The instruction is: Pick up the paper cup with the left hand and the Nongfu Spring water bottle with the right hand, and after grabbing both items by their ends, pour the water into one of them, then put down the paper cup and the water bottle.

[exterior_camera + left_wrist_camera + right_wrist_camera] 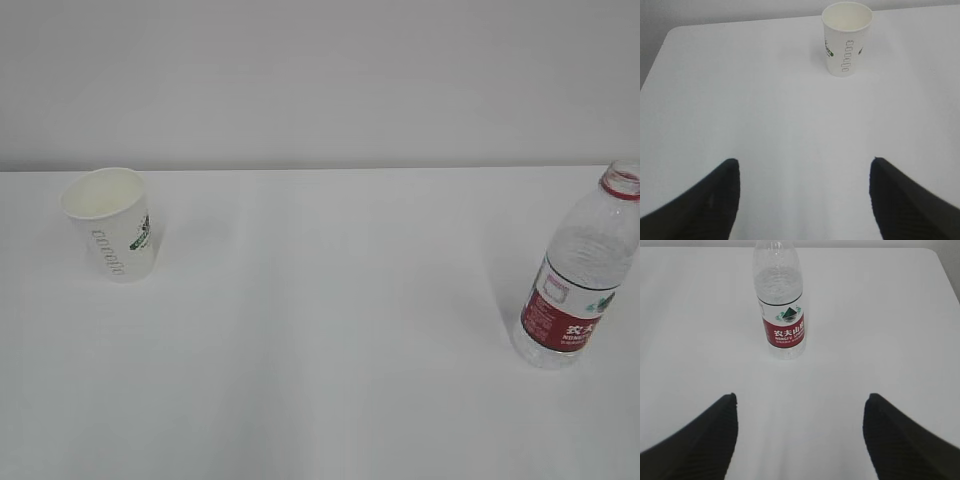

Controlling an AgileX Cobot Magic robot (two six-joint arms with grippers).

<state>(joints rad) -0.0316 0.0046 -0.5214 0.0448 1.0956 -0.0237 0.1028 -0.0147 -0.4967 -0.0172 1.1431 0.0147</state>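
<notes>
White tabletop [320, 330] under a pale wall carried two upright vessels, well apart. Left hand [804, 172] and right hand [800, 407] hovered nearest, jaws spread wide and empty; beyond stood the paper cup [110, 223], apparently empty, at left, and the Nongfu Spring water bottle [580, 270], uncapped, at right. Bottle cropped by the frame edge; its water level unclear.

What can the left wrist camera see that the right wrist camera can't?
Only the left wrist view shows the paper cup, standing upright with its green logo, and the left hand with its black fingers spread wide, well short of the cup.

Only the right wrist view shows the Nongfu Spring water bottle, upright with its red label, and the right hand, also open.

Both show the same white table, and neither hand holds anything.
</notes>
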